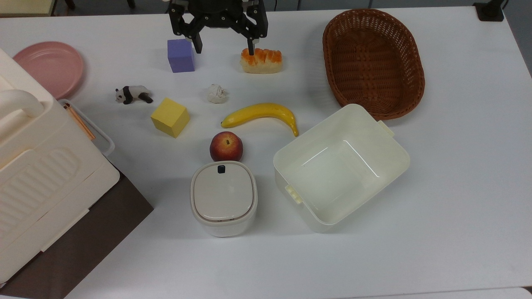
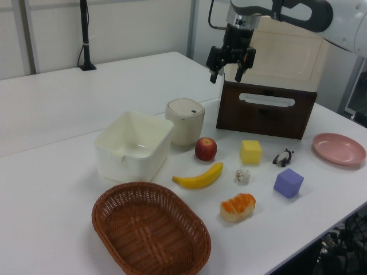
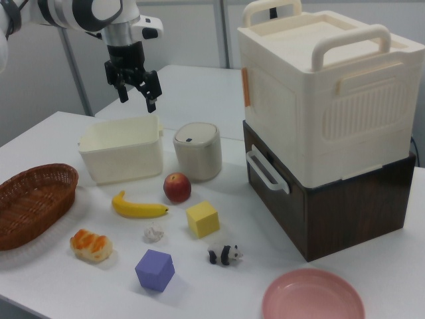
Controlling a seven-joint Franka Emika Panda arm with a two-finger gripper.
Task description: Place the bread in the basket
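The bread, a small cream loaf with an orange-brown glazed top, lies on the white table near the top view's upper edge, also seen as the bread and the bread. The brown wicker basket stands empty to the top view's right of it, a short gap away, also as the basket and the basket. My gripper hangs open and empty, high above the table. In the top view one finger overlaps the loaf's left end.
Around the bread lie a purple cube, a white paper ball, a banana, an apple, a yellow cube and a panda figure. A cream tub, lidded bin, pink plate and big cream box stand nearby.
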